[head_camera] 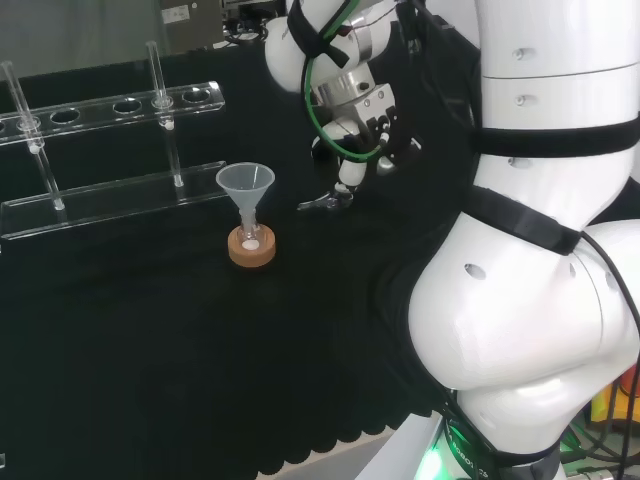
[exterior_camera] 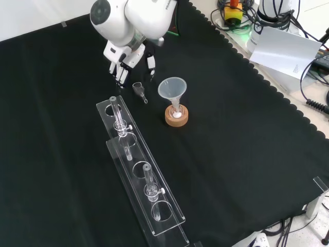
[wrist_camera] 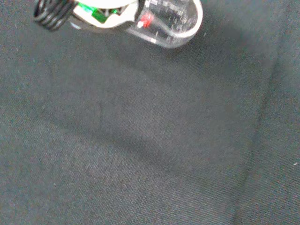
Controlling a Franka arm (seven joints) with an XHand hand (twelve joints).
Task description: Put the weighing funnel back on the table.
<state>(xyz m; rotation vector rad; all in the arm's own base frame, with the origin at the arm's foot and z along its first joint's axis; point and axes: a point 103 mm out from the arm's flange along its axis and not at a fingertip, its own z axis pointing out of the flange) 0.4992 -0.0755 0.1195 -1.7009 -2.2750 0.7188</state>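
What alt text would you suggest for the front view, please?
A black and white hand hovers by a small clear weighing funnel lying on black cloth, beside a clear cone-shaped funnel in a flask on a cork ring.

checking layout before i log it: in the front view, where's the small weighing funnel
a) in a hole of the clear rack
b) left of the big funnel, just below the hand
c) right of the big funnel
b: the weighing funnel shows left of the funnel, just below the hand and above the clear rack.
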